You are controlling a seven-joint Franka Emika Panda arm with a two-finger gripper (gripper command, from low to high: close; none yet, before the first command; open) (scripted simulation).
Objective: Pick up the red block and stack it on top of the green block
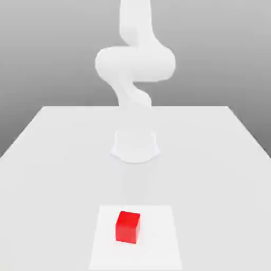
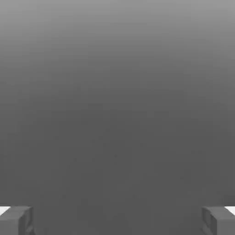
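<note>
Red Block Sits on White Panel Before Robot Arm

A red block rests on a white panel, which lies on a pale surface. Beyond the panel, a white robot arm rises from its base. The arm's fingers stand wide open, with nothing between them.

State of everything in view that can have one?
Hand: open, fingers wide apart, nothing between them.
Red block: ungripped, resting flat on the white sheet, turned slightly askew to its edges.
White sheet: flat on the table, red block on it.
Arm: raised over its base, away from the block.
</note>
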